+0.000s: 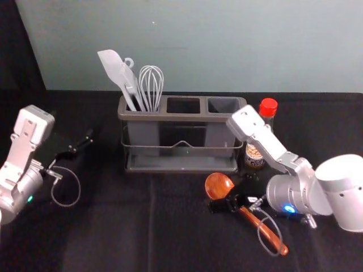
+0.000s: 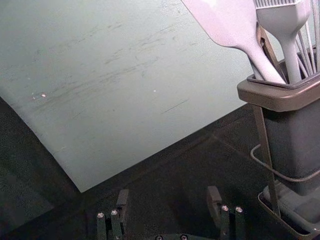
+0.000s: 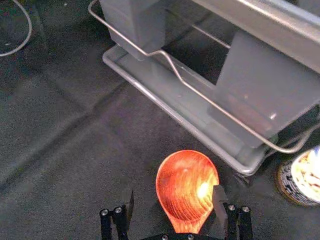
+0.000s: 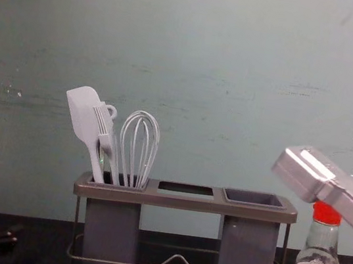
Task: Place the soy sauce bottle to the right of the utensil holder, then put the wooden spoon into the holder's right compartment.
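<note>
Black cloth (image 1: 113, 232) | grey-green wall (image 1: 255, 51) | glossy reddish-brown wooden spoon (image 1: 216, 185), front right | right gripper (image 1: 229, 194): spread, over spoon | left gripper (image 1: 77, 140): spread, cloth's left

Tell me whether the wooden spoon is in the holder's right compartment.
No, the wooden spoon lies on the dark cloth in front of the holder, with the right tool over it.

White arms (image 1: 264, 140), 2 looped cables (image 1: 79, 190)

Holder (image 1: 187, 118), bottle (image 1: 254, 157), spoon (image 1: 218, 185) on black cloth (image 1: 108, 226)
</note>
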